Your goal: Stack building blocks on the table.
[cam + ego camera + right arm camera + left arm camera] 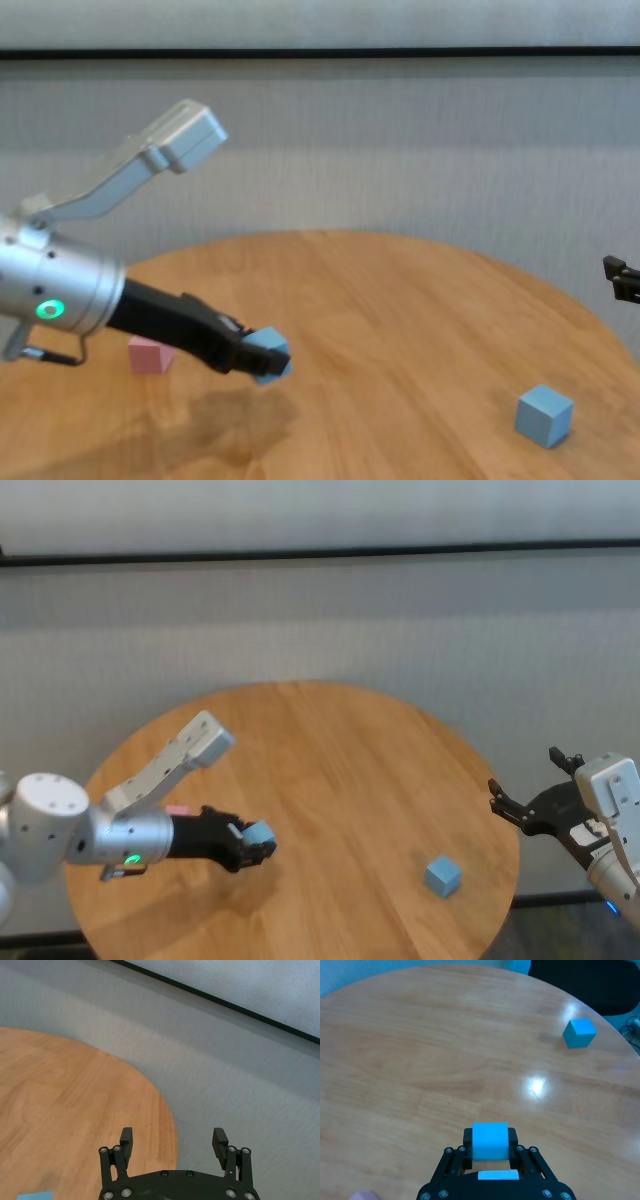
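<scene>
My left gripper point(257, 842) is shut on a light blue block point(259, 833) and holds it above the left part of the round wooden table point(330, 750). The left wrist view shows that block point(490, 1141) clamped between the black fingers, clear of the wood. A second light blue block point(442, 875) sits on the table at the front right, also seen as the cube point(545, 414) in the chest view. A pale pink block point(151, 354) rests on the table behind my left arm. My right gripper point(530, 790) hovers open beside the table's right edge.
A grey wall with a dark rail runs behind the table. The table's round edge point(170, 1125) lies just under my right gripper point(173, 1141).
</scene>
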You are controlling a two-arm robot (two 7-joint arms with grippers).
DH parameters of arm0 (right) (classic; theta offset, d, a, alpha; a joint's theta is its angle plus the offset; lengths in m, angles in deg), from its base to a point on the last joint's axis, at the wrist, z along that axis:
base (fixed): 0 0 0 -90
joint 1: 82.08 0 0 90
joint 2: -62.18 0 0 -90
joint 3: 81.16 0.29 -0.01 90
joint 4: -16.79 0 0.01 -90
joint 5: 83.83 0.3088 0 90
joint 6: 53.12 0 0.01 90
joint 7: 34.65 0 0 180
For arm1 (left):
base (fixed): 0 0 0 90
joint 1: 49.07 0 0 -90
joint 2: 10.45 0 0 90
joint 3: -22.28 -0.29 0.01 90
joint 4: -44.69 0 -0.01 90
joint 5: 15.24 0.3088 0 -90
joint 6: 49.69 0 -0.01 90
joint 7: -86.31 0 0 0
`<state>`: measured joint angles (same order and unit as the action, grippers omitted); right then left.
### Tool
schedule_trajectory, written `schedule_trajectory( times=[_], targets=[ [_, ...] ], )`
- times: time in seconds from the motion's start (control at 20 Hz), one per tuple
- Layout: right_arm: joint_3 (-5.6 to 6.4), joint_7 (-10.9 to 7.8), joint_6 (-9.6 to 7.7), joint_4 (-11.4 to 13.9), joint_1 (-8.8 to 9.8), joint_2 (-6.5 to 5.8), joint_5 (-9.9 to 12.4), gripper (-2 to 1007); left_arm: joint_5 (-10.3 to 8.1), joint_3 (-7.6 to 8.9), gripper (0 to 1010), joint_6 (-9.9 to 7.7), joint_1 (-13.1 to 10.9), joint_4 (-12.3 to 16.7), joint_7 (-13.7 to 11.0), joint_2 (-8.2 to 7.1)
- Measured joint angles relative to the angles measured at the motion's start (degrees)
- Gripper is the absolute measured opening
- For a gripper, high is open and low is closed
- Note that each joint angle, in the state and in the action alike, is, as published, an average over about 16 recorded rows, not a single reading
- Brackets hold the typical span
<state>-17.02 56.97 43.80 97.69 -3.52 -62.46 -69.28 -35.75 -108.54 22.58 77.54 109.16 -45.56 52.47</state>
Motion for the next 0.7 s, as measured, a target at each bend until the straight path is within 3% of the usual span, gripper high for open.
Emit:
schedule_trajectory(
  times=[0.4,0.7],
  targets=[
    [0.0,0.0,0.0,0.0,0.0,0.0,0.0,1001,0.97,-1.34,396,0.51,3.36,-5.35,-2.31,3.74],
    [0.0,0.0,0.0,0.0,0.0,0.0,0.0,1000,2.26,-3.16,396,1.08,4.71,-7.8,-3.92,5.29]
  ],
)
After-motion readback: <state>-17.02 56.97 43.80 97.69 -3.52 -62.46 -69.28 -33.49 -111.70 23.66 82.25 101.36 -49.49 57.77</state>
